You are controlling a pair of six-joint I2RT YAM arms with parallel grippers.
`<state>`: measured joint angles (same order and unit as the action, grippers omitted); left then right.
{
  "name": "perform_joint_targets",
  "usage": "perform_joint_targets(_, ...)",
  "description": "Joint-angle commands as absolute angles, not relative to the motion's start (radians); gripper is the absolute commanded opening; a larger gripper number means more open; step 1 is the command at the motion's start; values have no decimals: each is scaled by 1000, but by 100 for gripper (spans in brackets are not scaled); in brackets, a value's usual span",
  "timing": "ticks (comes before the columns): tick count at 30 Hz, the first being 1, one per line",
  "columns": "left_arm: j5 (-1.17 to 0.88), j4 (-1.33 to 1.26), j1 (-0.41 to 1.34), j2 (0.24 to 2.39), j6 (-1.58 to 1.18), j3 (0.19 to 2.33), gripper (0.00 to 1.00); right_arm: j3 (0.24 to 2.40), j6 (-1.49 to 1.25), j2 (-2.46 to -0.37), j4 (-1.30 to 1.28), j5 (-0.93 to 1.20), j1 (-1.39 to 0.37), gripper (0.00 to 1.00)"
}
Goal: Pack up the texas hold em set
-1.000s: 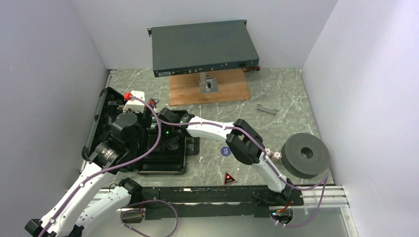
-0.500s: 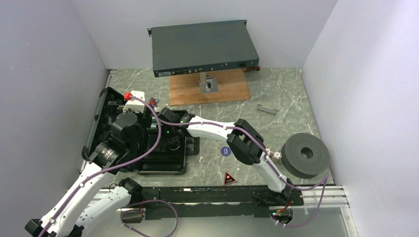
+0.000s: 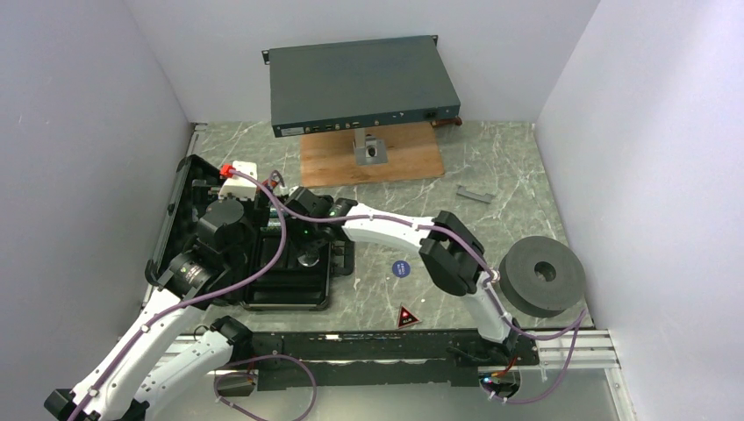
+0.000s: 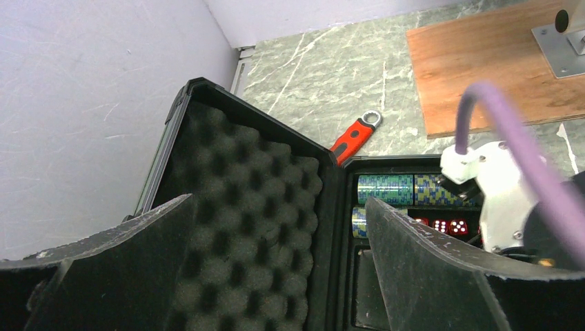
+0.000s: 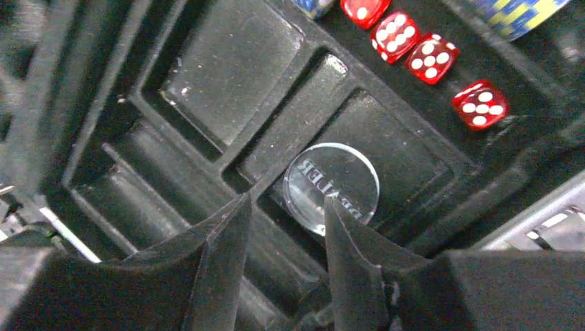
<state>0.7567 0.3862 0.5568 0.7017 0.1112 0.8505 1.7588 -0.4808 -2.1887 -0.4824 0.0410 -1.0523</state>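
Marble tbl (image 3: pixel 509 167): case (image 3: pixel 285 303), blue disc (image 3: pixel 401 267), red triangle (image 3: pixel 406 317), foam ring (image 3: pixel 563 286) (rt).

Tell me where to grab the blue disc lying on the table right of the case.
Probably by its rim, straight down from above: the blue disc lies flat on the table, thin, so only opposite edges offer purchase. Being round, any jaw angle should work.

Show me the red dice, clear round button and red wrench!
Red dice (image 5: pixel 481 105): right wrist view, face of the rightmost die.
Clear round dealer button (image 5: pixel 334 178): right wrist view, its middle.
Red-handled metal wrench (image 4: pixel 352 138): left wrist view, its handle.
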Motion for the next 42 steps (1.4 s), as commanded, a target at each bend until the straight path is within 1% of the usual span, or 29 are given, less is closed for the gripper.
perform_joint_targets(1,763,368,552,684,107,862,99,1740,-443,-2047,-433,-39,-1049,48)
perform_joint_targets(6,678,354,552,658,117,854,99,1661,-430,-1949,-434,-147,-1047,51)
perform_joint_targets(10,616,315,552,621,130,829,99,1567,-419,-1859,-423,-231,-1038,56)
perform_joint_targets(11,611,308,552,617,132,824,99,1546,-413,-1835,-421,-264,-1035,58)
perform_joint_targets(14,584,318,552,618,133,831,99,1483,-391,-1755,-406,-362,-1032,73)
perform_joint_targets(16,540,327,552,617,135,836,99,1437,-375,-1700,-388,-418,-1027,79)
perform_joint_targets(23,239,334,554,629,154,832,99,1324,-345,-1552,-373,-561,-981,92)
perform_joint_targets(27,126,350,563,697,158,845,99,1267,-361,-1467,-376,-573,-919,94)
perform_joint_targets(30,82,358,598,747,161,854,99,1190,-365,-1381,-338,-577,-879,96)
perform_joint_targets(31,78,360,614,763,162,855,99,1164,-368,-1352,-326,-578,-867,99)
perform_joint_targets(32,78,361,630,778,165,856,99,1141,-372,-1323,-311,-577,-854,99)
perform_joint_targets(38,68,419,742,909,151,914,98,1054,-397,-1221,-293,-539,-773,100)
perform_joint_targets(42,134,427,842,992,109,947,97,1043,-416,-1207,-333,-553,-732,100)
